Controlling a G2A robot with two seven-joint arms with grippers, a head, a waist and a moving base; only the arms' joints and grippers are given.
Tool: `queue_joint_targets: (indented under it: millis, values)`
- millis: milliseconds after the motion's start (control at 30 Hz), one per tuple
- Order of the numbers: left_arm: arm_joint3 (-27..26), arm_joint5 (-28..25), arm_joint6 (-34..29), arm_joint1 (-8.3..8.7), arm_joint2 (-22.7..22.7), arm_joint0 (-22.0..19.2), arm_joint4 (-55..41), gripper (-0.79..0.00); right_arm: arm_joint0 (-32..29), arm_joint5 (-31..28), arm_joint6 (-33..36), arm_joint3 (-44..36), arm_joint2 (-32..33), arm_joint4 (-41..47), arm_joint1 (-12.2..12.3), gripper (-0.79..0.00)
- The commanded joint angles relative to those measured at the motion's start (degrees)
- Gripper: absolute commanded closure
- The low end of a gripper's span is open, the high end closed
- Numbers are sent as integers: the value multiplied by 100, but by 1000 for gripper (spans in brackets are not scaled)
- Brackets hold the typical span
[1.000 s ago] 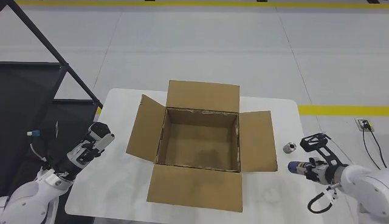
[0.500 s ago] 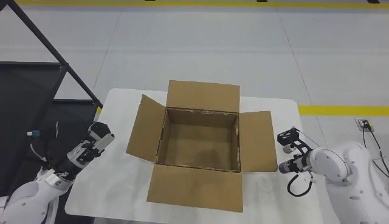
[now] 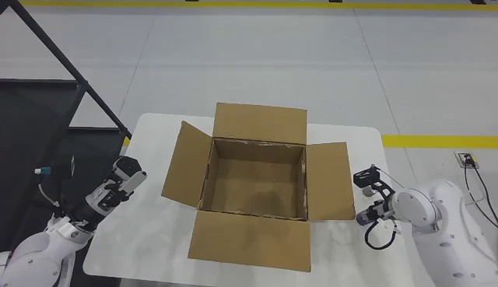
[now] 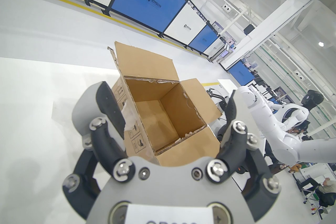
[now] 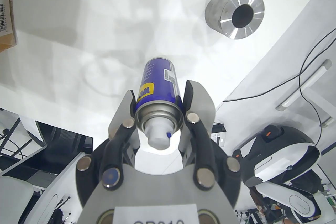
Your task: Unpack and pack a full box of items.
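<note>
A brown cardboard box (image 3: 261, 124) is sitting open in the middle of the white table (image 3: 148, 232), all four flaps spreading outward. The top view is looking straight into it and finding bare cardboard at the bottom.

To the right of the box, just off its right flap, the right gripper (image 5: 160, 93) is opening its fingers around the upper end of a blue spray can (image 5: 157, 72). The right wrist view is giving the detail: the can's white nozzle is pointing back toward the wrist and its base is pointing down at the table. Whether the base is touching the table cannot be told. That view is also showing a short silver metal cylinder with a dark bore (image 5: 233, 15) lying on the table, apart from the can and on the same right side of the box.

To the left of the box, by the table's left edge, the left gripper (image 4: 168, 96) is hanging with its fingers spread wide apart, gripping nothing. Its wrist view is framing the box between the two fingers and is taking in the box's left outer wall.
</note>
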Motion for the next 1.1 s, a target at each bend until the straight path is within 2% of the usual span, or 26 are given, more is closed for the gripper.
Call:
queue_joint_targets:
  millis: [0,133,167,233,333,433,467,533,600,667,800,900,967,1033,1067]
  values:
    - [0,0,0,0,0,0,0,-785,-9,1,-9,-7,-5,11,11,-366]
    - [0,0,0,0,0,0,0,-785,-40,18,-27,-55,1,42,35,-443]
    - [0,0,0,0,0,0,0,-785,-50,22,-32,-71,8,53,42,-489]
    - [0,0,0,0,0,0,0,-785,-81,23,-81,-134,39,94,56,-668]
    - [0,0,0,0,0,0,0,-785,-154,118,-172,-261,154,151,83,-662]
    - [0,0,0,0,0,0,0,-785,-368,184,-541,-612,437,464,111,-730]
    - [0,0,0,0,0,0,0,-785,-484,89,-746,-819,565,662,122,-770]
    - [0,0,0,0,0,0,0,-785,-813,-262,-1117,-1108,861,1054,156,-785]
    - [0,0,0,0,0,0,0,-785,-1118,-602,-1426,-1320,1098,1367,185,-785]
    - [0,0,0,0,0,0,0,-785,-1350,-786,-1731,-1409,1242,1593,201,-699]
    - [0,0,0,0,0,0,0,-785,-1598,-1125,-2241,-1452,1274,1897,217,-714]
    - [0,0,0,0,0,0,0,-785,-1600,-1303,-2508,-1360,1189,1988,226,-643]
    - [0,0,0,0,0,0,0,-785,-1573,-1232,-2689,-1305,1174,1914,234,-643]
    - [0,0,0,0,0,0,0,-785,-1555,-704,-2814,-1274,1210,1899,228,-477]
    - [0,0,0,0,0,0,0,-785,-1557,-588,-2898,-1304,1213,2043,222,-480]
